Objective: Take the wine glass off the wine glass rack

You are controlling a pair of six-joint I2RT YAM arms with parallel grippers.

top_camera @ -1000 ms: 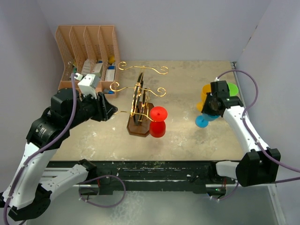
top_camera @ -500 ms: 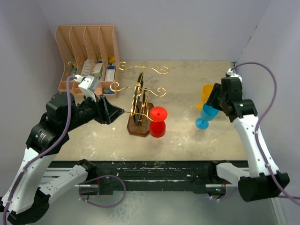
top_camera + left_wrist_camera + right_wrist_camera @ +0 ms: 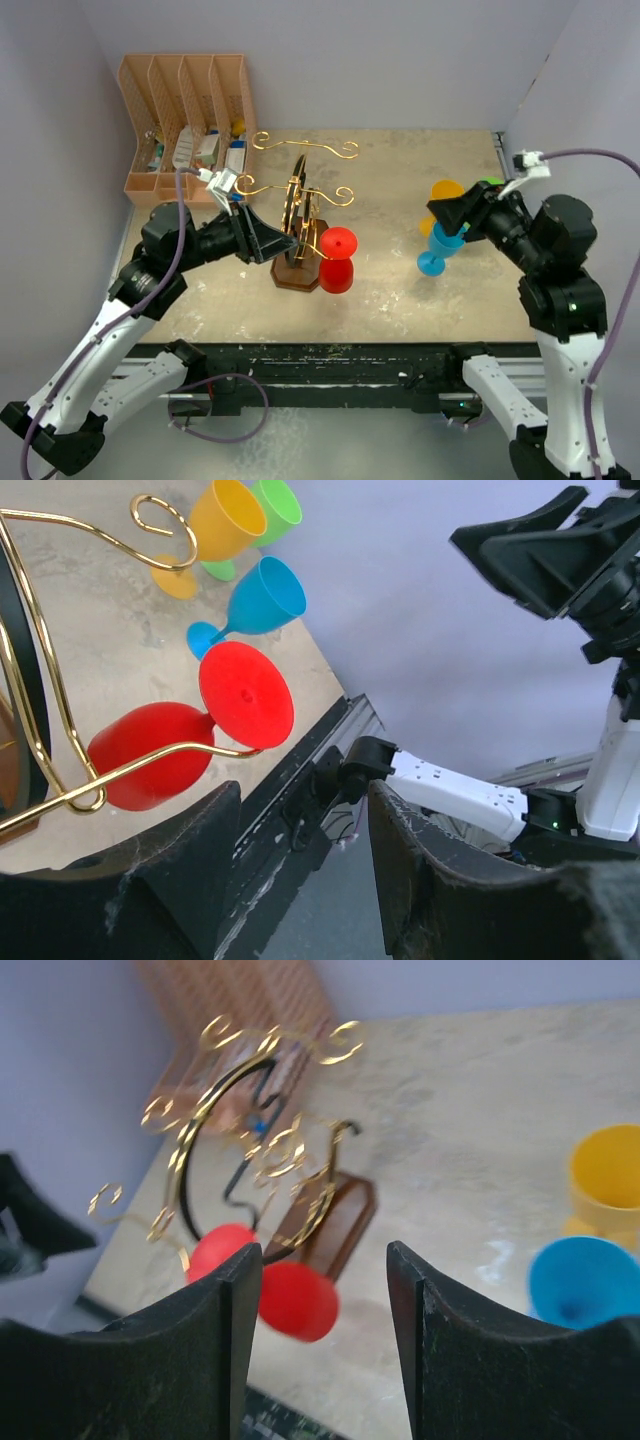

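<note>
**Operator:** What has changed nearest me?

**Describer:** Your left gripper (image 3: 272, 240) has swung in from the left. Its fingers are spread and hold nothing, with the tips just beside the gold-wire wine glass rack on its dark wooden base (image 3: 297, 275).

**Operator:** And the glass?

**Describer:** The red plastic wine glass (image 3: 337, 258) is untouched, its stem caught in a low wire arm. Farther back, your right gripper (image 3: 452, 212) has lifted, fingers spread, near the blue plastic goblet (image 3: 437, 252). You have probably yet to grasp the glass.
</note>
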